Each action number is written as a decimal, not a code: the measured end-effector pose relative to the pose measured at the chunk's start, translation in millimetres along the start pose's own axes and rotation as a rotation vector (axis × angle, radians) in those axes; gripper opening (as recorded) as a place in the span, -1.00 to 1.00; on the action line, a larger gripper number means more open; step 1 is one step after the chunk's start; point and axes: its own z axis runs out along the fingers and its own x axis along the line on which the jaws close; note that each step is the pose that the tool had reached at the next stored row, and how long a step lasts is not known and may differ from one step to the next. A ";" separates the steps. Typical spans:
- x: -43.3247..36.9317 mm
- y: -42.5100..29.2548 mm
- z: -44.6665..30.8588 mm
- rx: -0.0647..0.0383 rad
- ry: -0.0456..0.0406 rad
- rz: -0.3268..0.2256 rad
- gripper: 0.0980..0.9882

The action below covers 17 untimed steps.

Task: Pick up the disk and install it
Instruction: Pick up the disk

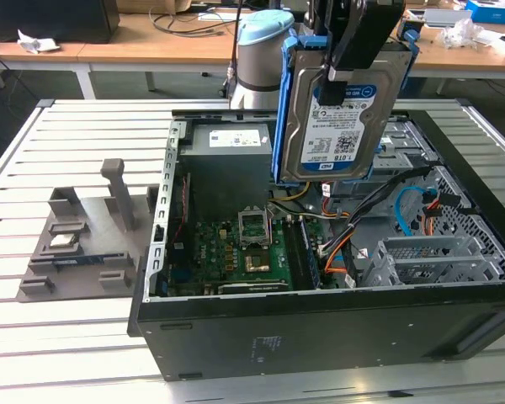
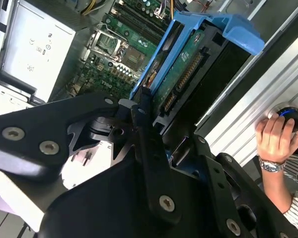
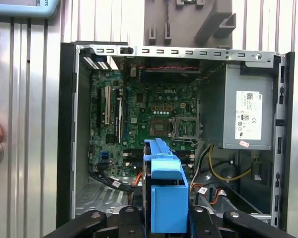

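**Disk held above the open case**

1. Your gripper [image 1: 341, 71]: pinched on the disk [image 1: 337, 135], with one finger lying across the labelled face.
2. The disk: you have it upright in its blue bracket, raised above the open computer case [image 1: 320, 337], toward the exterior view's right.
3. Case contents: power supply [image 1: 234, 143] at the far side, motherboard [image 1: 240, 248] on the floor in front of it.
4. Slatted table [image 1: 34, 337]: a grey fixture [image 1: 84, 236] sits at the exterior view's left.
5. A person's hand [image 2: 274, 136]: resting over a dark round knob in the second wrist view.
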 end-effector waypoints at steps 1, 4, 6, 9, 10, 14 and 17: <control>1.8 0.0 0.1 0.000 0.0001 0.000 -0.39; 5.8 0.2 0.3 0.000 0.0001 0.000 -0.39; 9.3 0.3 0.5 0.000 0.0000 0.000 -0.39; 16.7 0.5 0.8 0.000 0.0000 0.000 -0.39; 17.8 0.5 0.9 0.000 0.0000 0.000 -0.39; 25.1 0.7 1.0 0.000 0.0001 0.000 -0.39; 30.2 0.9 1.2 0.000 0.0001 0.000 -0.39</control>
